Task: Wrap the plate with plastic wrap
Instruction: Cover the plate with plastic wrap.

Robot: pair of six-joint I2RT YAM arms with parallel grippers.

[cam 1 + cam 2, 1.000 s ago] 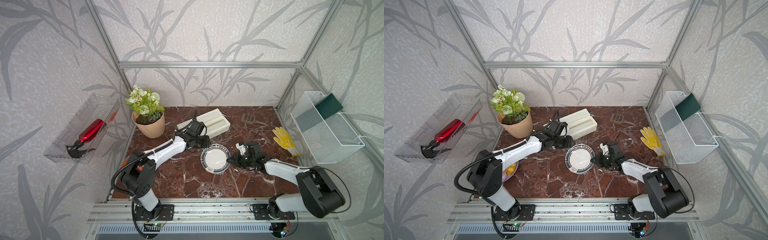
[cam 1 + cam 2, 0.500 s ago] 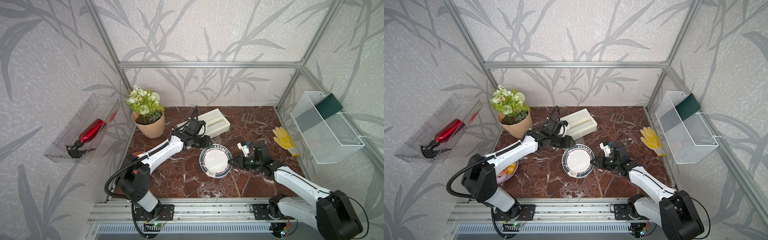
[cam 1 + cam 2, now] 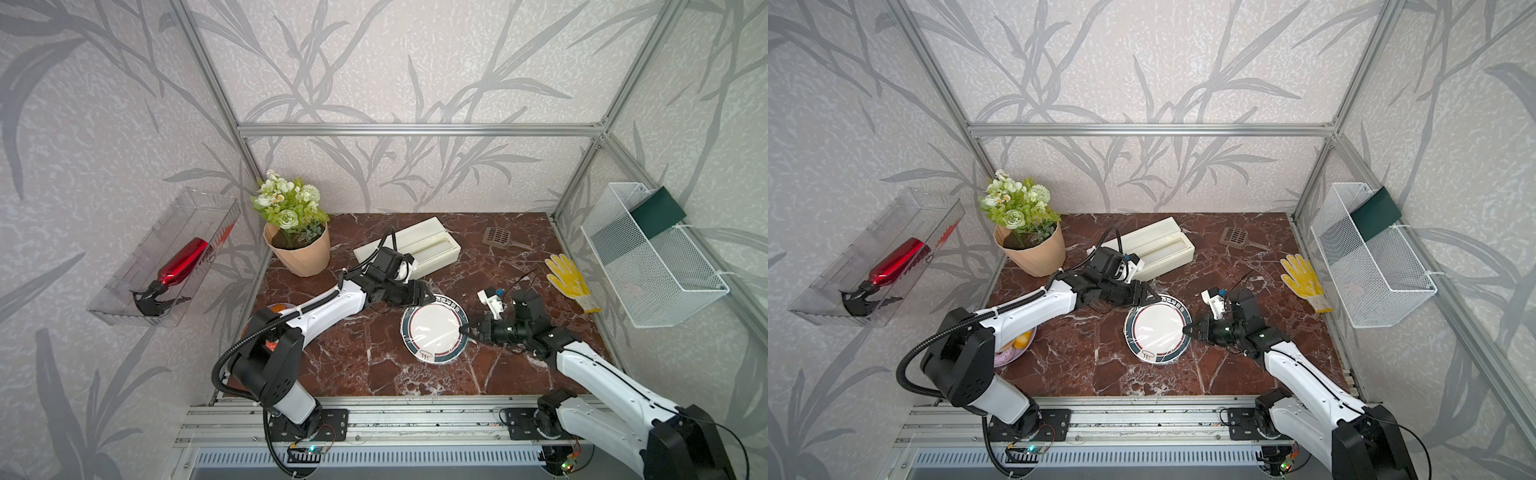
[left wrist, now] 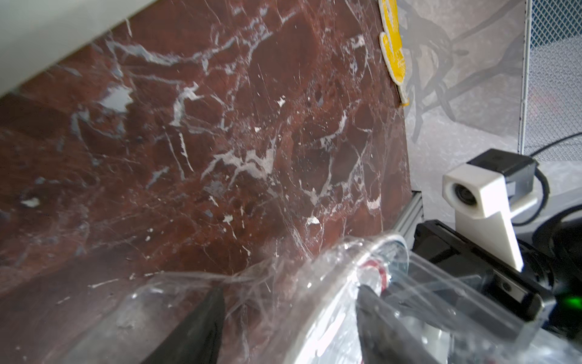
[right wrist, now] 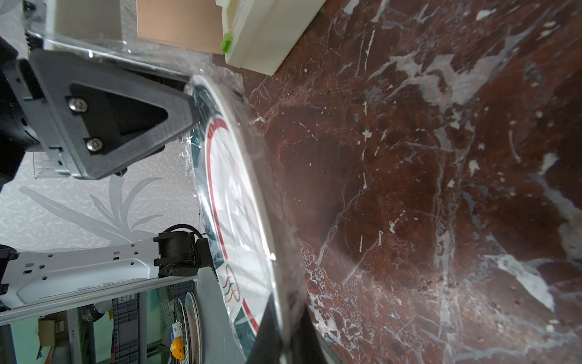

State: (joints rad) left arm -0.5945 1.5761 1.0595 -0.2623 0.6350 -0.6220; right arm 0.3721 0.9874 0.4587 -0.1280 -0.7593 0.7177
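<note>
Our right fingers (image 5: 267, 340) pinched the plate (image 3: 434, 328) rim through the plastic wrap (image 4: 283, 283); our left fingers (image 4: 201, 321) stood apart beside it.

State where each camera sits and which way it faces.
Top views: above the front rail, looking down on the red marble table, left arm and right arm.
Left wrist: on its arm, facing the right arm; open left pincer shows.
Right wrist: on its arm, facing the left arm across the round white teal-rimmed plate; right pincer grips its rim.
Shared: both wrist views show clear crinkly plastic wrap over the plate.
</note>
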